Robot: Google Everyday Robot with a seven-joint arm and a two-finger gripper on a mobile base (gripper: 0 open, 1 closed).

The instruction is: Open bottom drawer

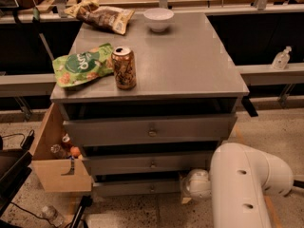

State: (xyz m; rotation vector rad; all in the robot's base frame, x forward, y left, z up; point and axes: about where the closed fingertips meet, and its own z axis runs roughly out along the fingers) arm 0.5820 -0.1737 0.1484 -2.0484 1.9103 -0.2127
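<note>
at the far left a wooden box [61, 174] stands on the floor against the table's side, with a few small bottles and something orange inside. below it, a clear bottle [49, 214] lies on the floor.

on the grey table [190, 65] we see a green snack bag [80, 68] near the left edge, and a can [124, 68] standing upright just beside it, touching its right end. further back lies a brown snack bag [102, 17], and to its right a white bowl [158, 19] sits near the back edge.

under the tabletop there are three grey drawers stacked. the top drawer [149, 129] is the widest, the middle drawer [152, 164] sits below it, and the bottom drawer [135, 187] is lowest, just above the floor, slim, with a small round knob in its centre. dark gaps show above each front.

the claw [189, 184] is low down at the right end of the bottom drawer, just beside its front; we cannot tell whether it is spread or pressed together, or whether it touches the drawer. the bulky white arm [247, 184] fills the lower right corner behind it.

far right, a spray bottle [281, 59] stands on a ledge, well apart from the table.
</note>
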